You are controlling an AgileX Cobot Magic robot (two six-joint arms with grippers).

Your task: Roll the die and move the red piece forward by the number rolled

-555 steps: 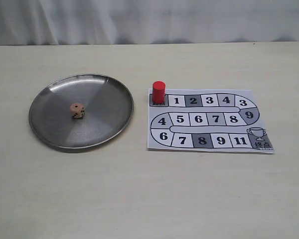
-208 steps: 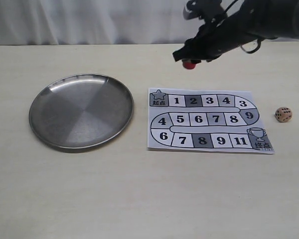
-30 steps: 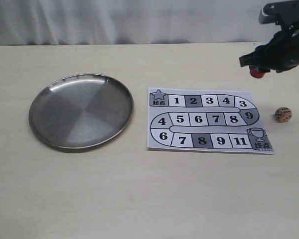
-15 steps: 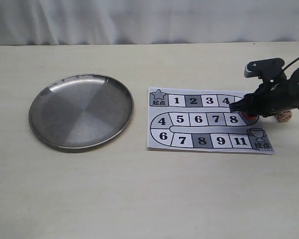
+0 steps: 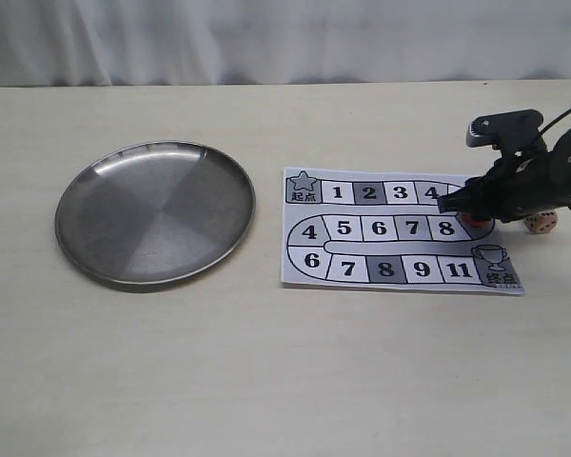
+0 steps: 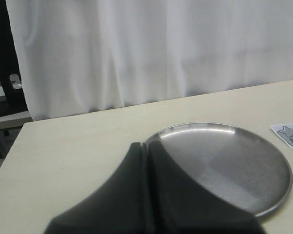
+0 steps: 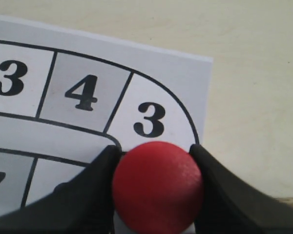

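Right gripper (image 5: 471,215) holding the red piece (image 5: 477,226) at the right-hand bend of the game board (image 5: 381,271).

On the pale table (image 5: 266,381), from the left: a round metal plate (image 5: 155,215) lies with nothing in it. The left gripper (image 6: 146,163) (seen only in its own wrist view) hangs well back from the plate, high over the table, its jaws pressed together on nothing. The printed game board lies just right of the plate, apart from it. At the board's right end the right gripper's jaws clamp the red piece on both sides. The piece sits beside the square marked 3, over the curve of the track; whether it touches the paper cannot be told. The die (image 5: 542,224) rests on the table just past the board's right edge, partly hidden behind the arm.
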